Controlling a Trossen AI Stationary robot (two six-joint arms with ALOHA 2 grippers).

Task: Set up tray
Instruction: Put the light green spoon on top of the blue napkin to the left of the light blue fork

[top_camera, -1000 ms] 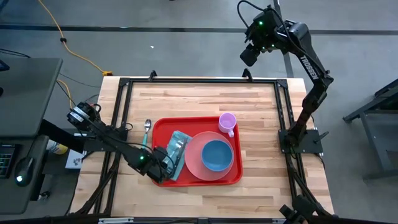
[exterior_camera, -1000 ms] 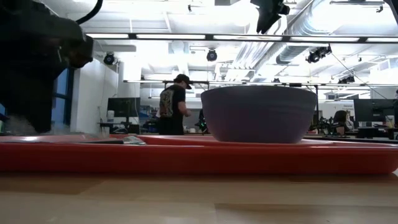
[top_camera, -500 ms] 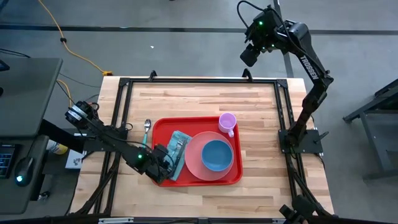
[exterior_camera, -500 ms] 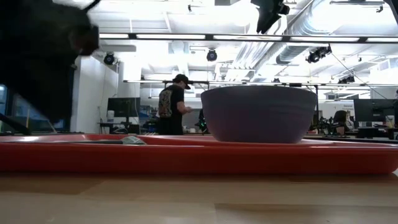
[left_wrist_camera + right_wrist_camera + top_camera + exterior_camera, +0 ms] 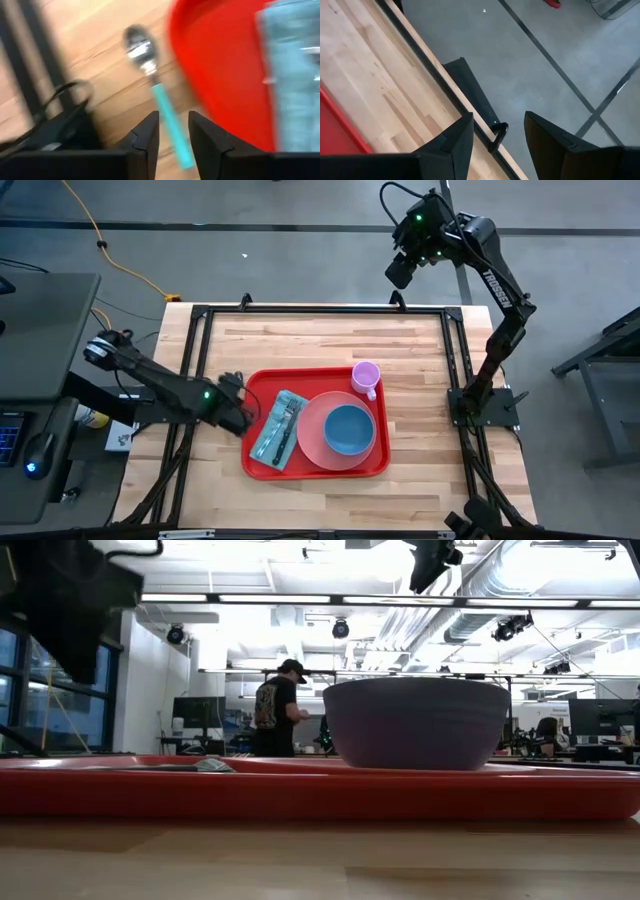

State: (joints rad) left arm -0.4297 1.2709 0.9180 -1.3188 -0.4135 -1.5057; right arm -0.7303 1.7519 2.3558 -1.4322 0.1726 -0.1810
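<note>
Left gripper retreated off tray | fingers apart over spoon | right gripper open, aloft

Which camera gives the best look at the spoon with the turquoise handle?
The left wrist view: the spoon lies large on the wood beside the tray, just past the left end effector. In the high view the arm covers it. The low and right wrist views miss it.

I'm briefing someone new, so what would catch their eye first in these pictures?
The bright red tray at the middle of the wooden table, carrying a pink plate with a blue bowl on it, a pink mug and a fork on a blue napkin. At the tray's left edge the left tool hovers over a teal-handled spoon on the table.
</note>
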